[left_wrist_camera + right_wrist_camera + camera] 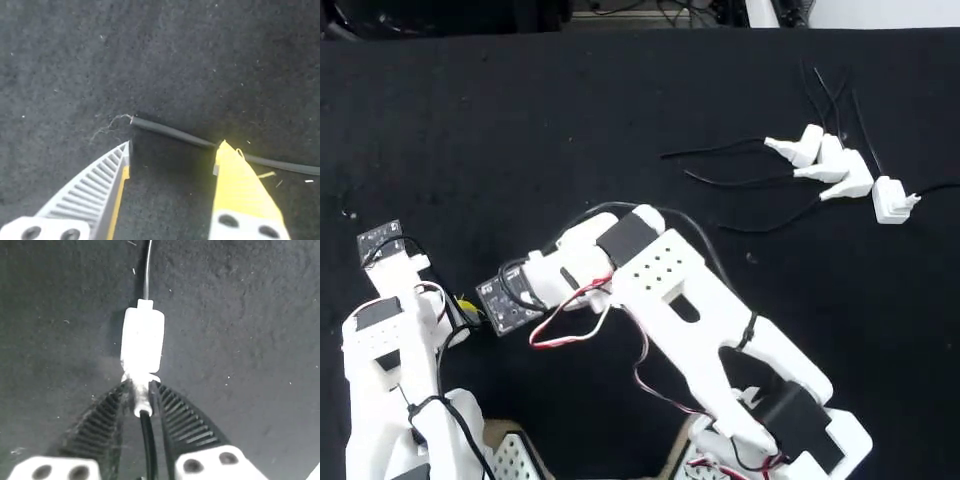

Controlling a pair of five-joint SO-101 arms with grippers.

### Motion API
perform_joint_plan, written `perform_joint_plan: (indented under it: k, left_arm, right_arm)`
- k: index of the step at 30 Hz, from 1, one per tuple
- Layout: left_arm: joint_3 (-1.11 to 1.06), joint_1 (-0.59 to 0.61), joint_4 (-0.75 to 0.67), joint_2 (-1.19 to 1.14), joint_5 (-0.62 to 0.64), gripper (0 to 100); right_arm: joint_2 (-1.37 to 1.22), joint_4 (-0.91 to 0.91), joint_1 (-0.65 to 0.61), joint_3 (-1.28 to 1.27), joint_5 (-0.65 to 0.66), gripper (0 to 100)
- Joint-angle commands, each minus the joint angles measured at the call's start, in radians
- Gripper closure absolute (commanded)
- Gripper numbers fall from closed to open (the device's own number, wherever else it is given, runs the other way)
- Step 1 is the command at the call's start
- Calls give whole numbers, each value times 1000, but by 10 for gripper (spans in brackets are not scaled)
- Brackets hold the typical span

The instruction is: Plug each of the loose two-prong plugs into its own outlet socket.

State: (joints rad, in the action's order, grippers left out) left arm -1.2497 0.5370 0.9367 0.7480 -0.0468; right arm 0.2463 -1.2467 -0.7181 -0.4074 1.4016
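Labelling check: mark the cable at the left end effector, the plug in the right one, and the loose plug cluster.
black cable [170, 132], left wrist view, sheath near cut end
held plug [140, 400], right wrist view, barrel between fingers
loose plug cluster [830, 160], high view, middle plug's body

Two arms [720, 345] on show over one black bench [520, 120], and upper right, four white plug pieces [845, 175] clustered together.

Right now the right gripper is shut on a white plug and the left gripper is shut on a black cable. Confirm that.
Not quite. The left gripper is open, not shut: the left wrist view shows its fingers apart, with the black cable lying on the cloth across the gap. The right gripper is indeed shut on the white plug.
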Motion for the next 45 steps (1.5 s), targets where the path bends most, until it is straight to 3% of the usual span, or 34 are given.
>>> perform_joint_plan:
  k: [1, 16, 45]
  left_arm:
    - [4, 12, 6, 17, 6, 732]
    - [4, 12, 6, 18, 5, 732]
    - [4, 13, 6, 20, 5, 732]
  right_arm:
    - [5, 12, -17, 58, 46, 988]
    - [-130, 6, 32, 117, 190, 988]
    - [-226, 8, 25, 191, 153, 988]
